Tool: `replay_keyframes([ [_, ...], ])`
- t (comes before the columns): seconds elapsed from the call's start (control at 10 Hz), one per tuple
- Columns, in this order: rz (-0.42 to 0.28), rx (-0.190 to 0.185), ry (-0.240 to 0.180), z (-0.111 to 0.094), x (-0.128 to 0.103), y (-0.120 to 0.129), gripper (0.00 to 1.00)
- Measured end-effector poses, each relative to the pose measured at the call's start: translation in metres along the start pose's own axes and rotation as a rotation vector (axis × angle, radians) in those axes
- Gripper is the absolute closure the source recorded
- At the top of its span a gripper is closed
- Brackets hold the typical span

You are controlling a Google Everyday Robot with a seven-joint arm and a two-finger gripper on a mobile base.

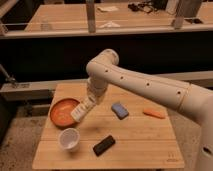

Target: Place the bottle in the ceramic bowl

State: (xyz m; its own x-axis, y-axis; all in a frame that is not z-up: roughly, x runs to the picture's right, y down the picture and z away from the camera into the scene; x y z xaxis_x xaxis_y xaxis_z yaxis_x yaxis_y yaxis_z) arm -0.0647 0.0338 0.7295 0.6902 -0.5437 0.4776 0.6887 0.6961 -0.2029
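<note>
Spanning most of the view: 1 wooden table point(145, 142) with 5 items resting on it. White arm point(145, 85) comes in from the right edge, bends above the table's back-left part and drops toward the left side. Bowl point(59, 112), orange-red, sits upright at the table's left edge. White cup point(69, 139) stands in front of the bowl, near it but apart, mouth up. Gripper point(89, 101) hangs just right of the bowl, clenched on the bottle point(80, 113). Bottle is off the table and tilted, lower end pointing down-left. It overlaps the bowl's right rim from this angle; cannot tell if it touches the rim. Not in the bowl yet. Black block point(104, 145) lies flat at the front, right of the cup, turned at an angle. Blue pad point(119, 110) lies near mid-table, right of the gripper, apart from it. Orange piece point(154, 113), carrot-like, lies farther right, apart from the pad.
</note>
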Motion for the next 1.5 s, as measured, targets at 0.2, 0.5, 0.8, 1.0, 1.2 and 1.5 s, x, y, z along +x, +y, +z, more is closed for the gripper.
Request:
replay_keyframes([
  [0.2,-0.011,0.007,0.009,0.001,0.005,-0.004,0.97],
  [0.5,-0.056,0.007,0.002,0.014,-0.014,-0.028,0.97],
  [0.8,-0.101,0.005,-0.004,0.028,-0.027,-0.042,0.97],
  [1.0,-0.134,0.001,-0.014,0.037,-0.038,-0.052,0.97],
  [1.2,-0.158,-0.001,-0.018,0.044,-0.047,-0.062,0.97],
  [1.5,-0.195,-0.011,-0.026,0.055,-0.053,-0.068,0.97],
])
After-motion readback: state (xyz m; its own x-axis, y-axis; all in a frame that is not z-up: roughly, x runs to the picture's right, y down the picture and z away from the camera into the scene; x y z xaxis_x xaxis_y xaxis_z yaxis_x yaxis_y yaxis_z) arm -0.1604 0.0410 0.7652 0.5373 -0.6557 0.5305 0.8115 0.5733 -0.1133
